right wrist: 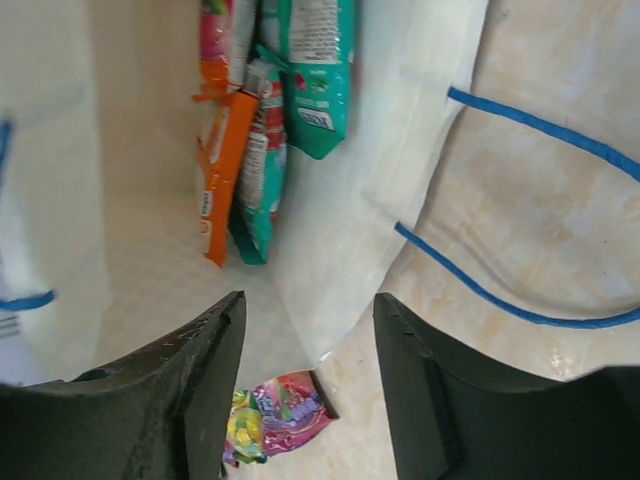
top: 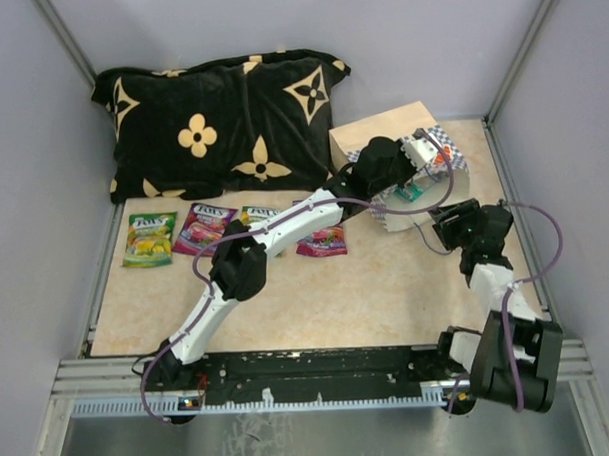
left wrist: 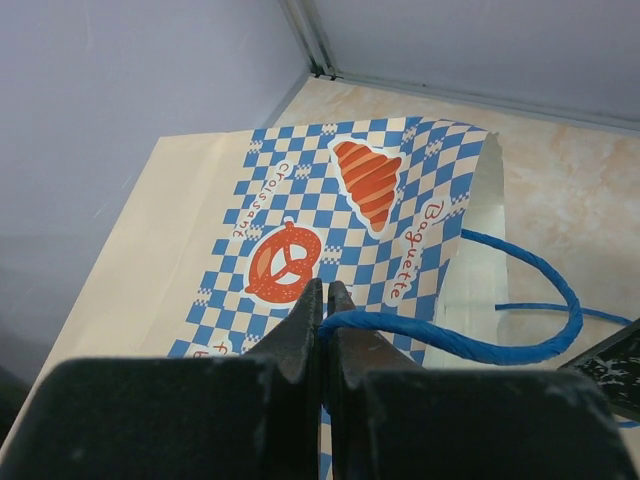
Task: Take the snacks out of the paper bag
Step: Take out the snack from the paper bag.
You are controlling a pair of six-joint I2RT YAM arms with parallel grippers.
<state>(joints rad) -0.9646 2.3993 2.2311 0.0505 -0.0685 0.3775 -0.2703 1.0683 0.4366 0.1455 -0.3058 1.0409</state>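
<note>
- Top view: a small blue-and-white checkered paper bag [top: 440, 143] sits at the far right of the beige tabletop [top: 387, 295]. It is tipped over with a plain tan side up and its mouth toward the right arm. Whether it lies flat or is held partly lifted is hard to say from here.
- The left arm reaches across to the bag, with the left fingers [top: 422, 149] at its upper edge. The right fingers [top: 447, 223] are just beside the mouth.
- Four flat glossy snacks lie outside the bag, in a row in front of a black cushion with tan flowers [top: 221, 121]. They are a green packet [top: 150, 238], a magenta packet [top: 204, 227], a half-covered packet [top: 256, 215] under the left arm, and a second magenta packet [top: 322, 242] nearest the bag.
- Left wrist view: the left fingers [left wrist: 322, 310] are pressed together, pinching a thin blue cord handle [left wrist: 500, 345] that loops off to the right. Beyond them is the paper bag [left wrist: 340, 230], its checkered face printed with an orange pretzel, a croissant and the word "Baguette".
- Right wrist view: the right fingers [right wrist: 215, 350] are spread wide with nothing between them, at the open mouth of the paper bag [right wrist: 340, 230].
- Inside, against the cream lining, an orange packet [right wrist: 220, 180] and a teal packet [right wrist: 318, 80] stand on edge with others packed beside them.
- A pink-and-purple packet [right wrist: 285, 415] lies on the tabletop [right wrist: 540, 200], clear of the bag.
- A loose blue cord [right wrist: 510, 300] rests on the tabletop outside the bag.
</note>
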